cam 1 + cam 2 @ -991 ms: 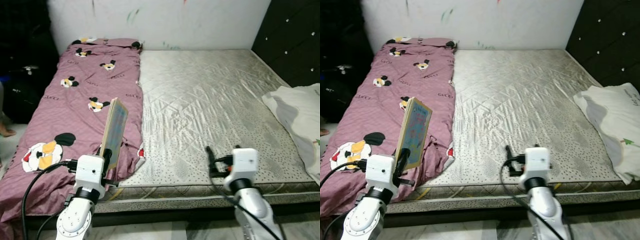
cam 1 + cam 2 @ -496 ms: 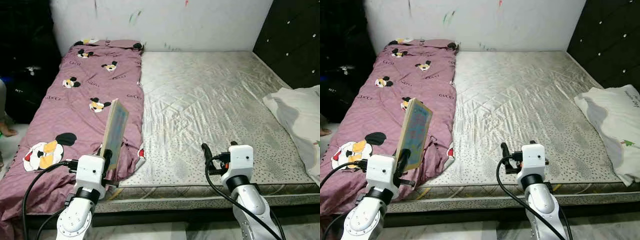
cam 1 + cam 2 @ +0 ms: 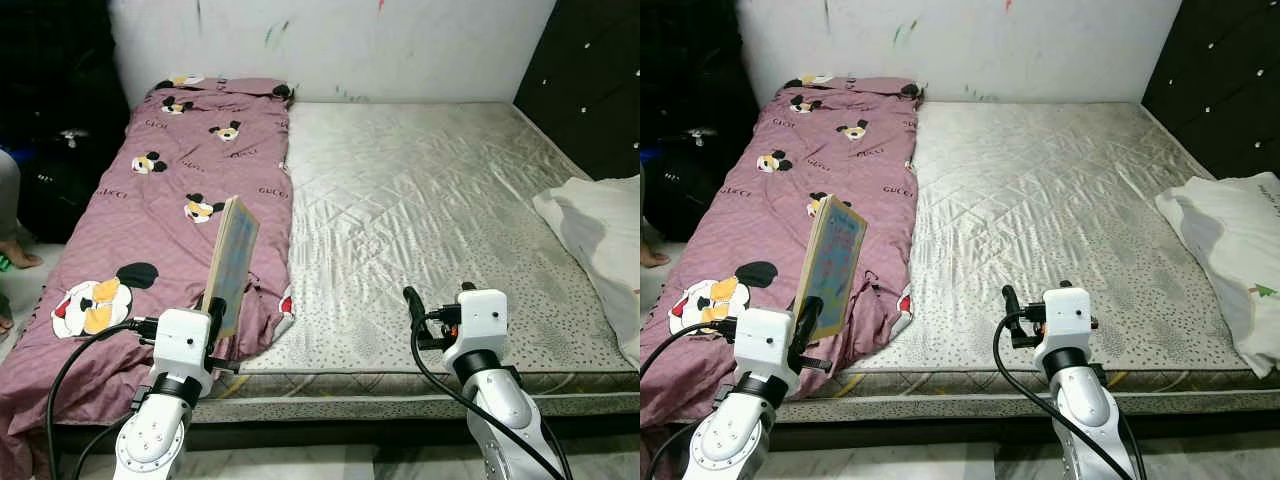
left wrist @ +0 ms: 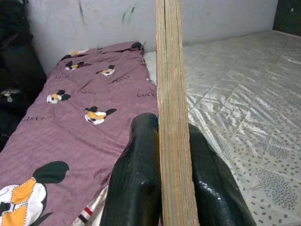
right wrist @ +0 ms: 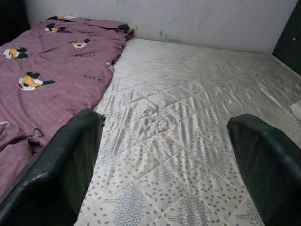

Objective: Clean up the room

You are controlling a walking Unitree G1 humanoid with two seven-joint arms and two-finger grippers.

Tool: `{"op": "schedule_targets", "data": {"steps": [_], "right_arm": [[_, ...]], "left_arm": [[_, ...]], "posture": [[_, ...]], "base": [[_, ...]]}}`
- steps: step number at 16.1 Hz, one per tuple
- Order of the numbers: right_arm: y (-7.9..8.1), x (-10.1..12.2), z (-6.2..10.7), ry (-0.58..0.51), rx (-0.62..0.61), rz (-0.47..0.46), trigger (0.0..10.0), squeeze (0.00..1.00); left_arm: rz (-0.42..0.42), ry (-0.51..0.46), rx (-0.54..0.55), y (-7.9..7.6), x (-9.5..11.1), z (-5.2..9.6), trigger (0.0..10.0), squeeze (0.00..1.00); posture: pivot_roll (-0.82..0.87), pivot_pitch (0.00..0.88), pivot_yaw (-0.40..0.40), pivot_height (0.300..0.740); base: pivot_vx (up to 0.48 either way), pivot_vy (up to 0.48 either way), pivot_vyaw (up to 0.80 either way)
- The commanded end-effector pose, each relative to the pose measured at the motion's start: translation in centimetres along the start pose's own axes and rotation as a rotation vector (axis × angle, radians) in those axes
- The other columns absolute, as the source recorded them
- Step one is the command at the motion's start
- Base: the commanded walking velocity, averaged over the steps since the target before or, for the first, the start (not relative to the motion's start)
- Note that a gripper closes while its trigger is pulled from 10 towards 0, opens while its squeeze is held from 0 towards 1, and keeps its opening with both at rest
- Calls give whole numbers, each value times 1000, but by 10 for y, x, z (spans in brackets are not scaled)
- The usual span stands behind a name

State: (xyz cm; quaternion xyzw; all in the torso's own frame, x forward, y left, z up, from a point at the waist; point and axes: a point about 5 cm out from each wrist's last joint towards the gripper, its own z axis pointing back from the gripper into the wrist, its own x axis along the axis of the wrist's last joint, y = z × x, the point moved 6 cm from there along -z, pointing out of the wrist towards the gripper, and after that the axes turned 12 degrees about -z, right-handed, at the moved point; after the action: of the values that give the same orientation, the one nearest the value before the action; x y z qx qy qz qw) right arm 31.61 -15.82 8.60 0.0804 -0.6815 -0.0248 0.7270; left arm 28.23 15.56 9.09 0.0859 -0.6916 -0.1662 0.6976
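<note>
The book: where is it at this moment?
The book stands upright, clamped in the left gripper, above the purple blanket at the bed's near left edge.

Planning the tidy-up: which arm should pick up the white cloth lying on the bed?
Right. The right gripper is open and free, on the side where the white cloth lies. The left gripper is shut on the book, over the purple blanket.

Bare mattress [image 3: 430,210], white wall [image 3: 400,45], dark headboard [image 3: 590,90]
</note>
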Motion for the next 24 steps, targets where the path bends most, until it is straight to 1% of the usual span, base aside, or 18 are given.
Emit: {"op": "schedule_targets", "data": {"steps": [1, 6, 20, 24], "right_arm": [[-1, -2, -1, 15, 0, -4, 10000, 0], [0, -2, -1, 15, 1, -7, 10000, 0], [0, -3, -3, 20, 5, 0, 10000, 0], [0, -3, -4, 20, 6, -1, 10000, 0]], "left_arm": [[-6, -37, 11, 4, 11, -4, 10000, 0], [-7, -36, 7, 3, 11, -4, 10000, 0], [-5, -38, -1, 1, 12, -7, 10000, 0], [9, -55, -4, 1, 14, -8, 10000, 0]], "posture": [[11, 19, -9, 740], [9, 23, -6, 740], [4, 21, -8, 740], [3, 19, -7, 740]], "base": [[0, 0, 0], [0, 0, 0], [0, -328, 0], [0, 0, 0]]}}
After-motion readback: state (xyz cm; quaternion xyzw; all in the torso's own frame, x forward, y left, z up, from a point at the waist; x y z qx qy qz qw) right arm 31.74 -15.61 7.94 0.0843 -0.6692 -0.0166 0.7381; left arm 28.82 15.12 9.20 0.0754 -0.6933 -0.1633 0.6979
